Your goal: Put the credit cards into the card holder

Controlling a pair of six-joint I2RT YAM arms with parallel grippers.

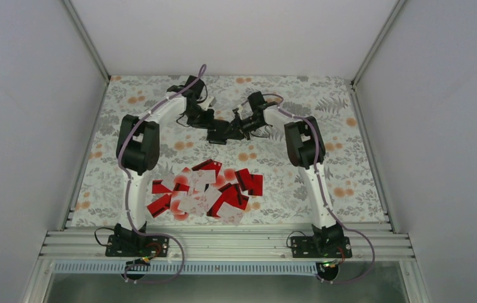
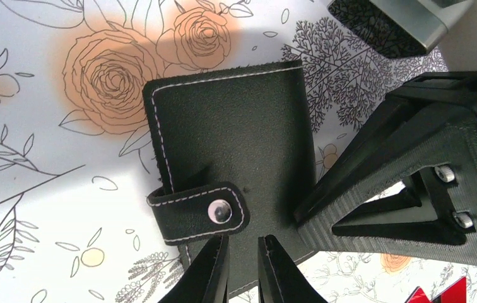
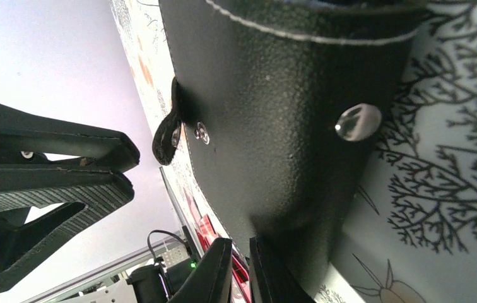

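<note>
One card holder point(image 2: 229, 132): small and black with pale stitching, folded shut. It is at the far middle of the table point(image 1: 324, 101), between the two grippers.
Strap point(image 2: 185, 203): it wraps round one edge of the card holder. Its shiny round snap point(image 2: 220, 211) is undone.
Left gripper point(image 2: 243, 241): the jaws are almost together and hover over the card holder close to the strap.
Right gripper point(image 3: 239, 243): the jaws are almost together and pinch an edge of the card holder. In the left wrist view its tip meets the side across from the strap.
Credit cards point(image 1: 204, 192): lots of them lie in a loose heap at the near middle of the table, well apart from the card holder. Some are bright red with a dark stripe and some are white with red marks.
Writing: the marks on the credit cards are too small to read.
Table cover: pale cloth with drawn leaves and orange flowers.
</note>
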